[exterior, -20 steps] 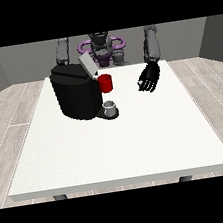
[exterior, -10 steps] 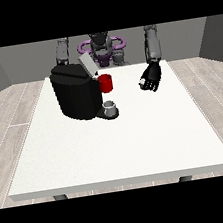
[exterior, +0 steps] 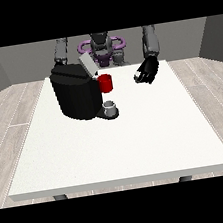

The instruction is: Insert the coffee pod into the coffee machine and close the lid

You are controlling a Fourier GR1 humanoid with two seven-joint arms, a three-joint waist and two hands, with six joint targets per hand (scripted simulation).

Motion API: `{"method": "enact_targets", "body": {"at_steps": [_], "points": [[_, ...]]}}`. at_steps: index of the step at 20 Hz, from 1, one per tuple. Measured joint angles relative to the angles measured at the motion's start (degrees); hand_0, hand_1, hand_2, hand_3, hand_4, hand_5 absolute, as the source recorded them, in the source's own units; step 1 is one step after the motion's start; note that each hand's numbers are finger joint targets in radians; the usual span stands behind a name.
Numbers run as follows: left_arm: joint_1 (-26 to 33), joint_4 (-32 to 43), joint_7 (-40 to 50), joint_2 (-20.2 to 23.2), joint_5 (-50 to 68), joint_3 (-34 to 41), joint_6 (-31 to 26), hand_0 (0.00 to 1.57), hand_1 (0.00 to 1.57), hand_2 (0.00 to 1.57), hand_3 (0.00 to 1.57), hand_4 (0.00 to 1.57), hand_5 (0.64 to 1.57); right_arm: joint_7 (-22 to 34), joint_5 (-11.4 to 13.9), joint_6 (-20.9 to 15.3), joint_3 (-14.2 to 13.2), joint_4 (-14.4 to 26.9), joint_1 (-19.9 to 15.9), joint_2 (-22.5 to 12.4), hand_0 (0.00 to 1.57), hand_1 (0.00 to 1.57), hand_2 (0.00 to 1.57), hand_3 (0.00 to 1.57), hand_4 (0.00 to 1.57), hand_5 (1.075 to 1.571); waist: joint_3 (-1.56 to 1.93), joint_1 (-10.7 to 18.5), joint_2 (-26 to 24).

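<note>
The black coffee machine (exterior: 76,96) stands on the white table (exterior: 119,148) at the back left, its grey lid (exterior: 87,64) raised. A red thing at the machine (exterior: 106,83) sits at its front under the lid. On the machine's base below it stands a small grey cup (exterior: 110,106). The hand at the view's right (exterior: 147,71) hovers just above the table, right of the machine, with its fingers curled round a small grey thing that barely shows. At the view's left only the other arm (exterior: 61,50) shows; its hand is hidden behind the machine.
The robot's body (exterior: 102,46) with purple rings is behind the table's far edge. White tabletop stretches from the machine to the near edge (exterior: 124,181). Grey wood floor surrounds the table.
The fingers of the hand at the view's right have gone from hanging spread to curled, and the hand has risen slightly. The machine and the lid have not moved.
</note>
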Motion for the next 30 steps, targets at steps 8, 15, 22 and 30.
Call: {"method": "enact_targets", "body": {"at_steps": [8, 15, 22, 30], "points": [[-4.72, -2.29, 2.76, -1.33, 1.8, 1.15, -8.98, 1.42, 1.42, 1.4, 1.34, 0.56, 1.571, -1.95, -0.34, 0.49, -0.87, 2.85, 0.54, -0.23, 0.0, 0.0, 0.0, 0.0, 0.0, 1.571, -0.01, 0.68, -3.7], [-10.46, -4.71, 6.01, -1.49, 2.44, 2.01, -15.34, 1.34, 1.34, 1.37, 1.35, 0.56, 1.571, -1.88, -1.48, 1.38, -0.94, 2.63, 0.39, 0.58, 0.0, 0.0, 0.0, 0.0, 0.0, 1.571, 0.0, -0.49, -5.76], [-16.85, -4.45, 9.6, -1.78, 4.21, 5.67, -17.43, 1.22, 1.22, 1.27, 1.29, 0.51, 1.571, -1.71, -1.98, 0.81, -0.68, 0.32, -1.36, 0.25, 0.0, 0.0, 0.0, 0.0, 0.0, 1.571, 0.0, -3.41, -3.96], [-25.5, -2.43, 12.68, 1.32, 6.07, 10.24, -19.44, 1.16, 1.16, 1.25, 1.27, 0.48, 1.571, 0.6, -1.74, 0.94, -0.94, -2.72, -5.06, -0.73, 0.0, 0.0, 0.0, 0.0, 0.18, 1.571, -0.01, -7.19, 0.32]]}}
